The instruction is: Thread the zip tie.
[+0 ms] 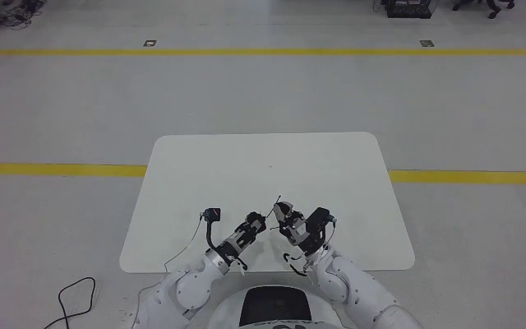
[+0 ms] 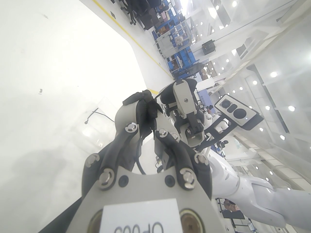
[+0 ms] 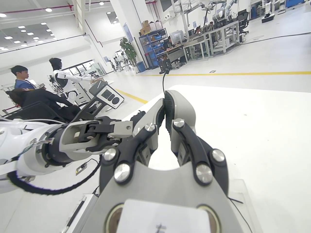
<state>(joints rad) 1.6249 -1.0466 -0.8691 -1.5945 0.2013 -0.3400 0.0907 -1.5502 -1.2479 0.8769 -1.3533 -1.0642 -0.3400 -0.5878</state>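
White desk (image 1: 329,164) lies under both my hands. My left hand (image 1: 253,222) sits just beside my right hand (image 3: 165,100), its tip right next to my right fingers (image 3: 182,107), blocking that side. It is pinched shut. My right hand pinches the thin black zip tie (image 3: 163,83), which sticks straight out past its tip, pointing up and away from me.

Crowded near edge, room beyond

The left gripper (image 1: 253,222) and right gripper (image 1: 283,215) sat just beside each other over the table's (image 1: 329,164) near edge, each blocking the other's inward path. The zip tie (image 3: 163,81) stood up from the right gripper's pinch, barring the gap above. Passage lay outward and over the table's far half.
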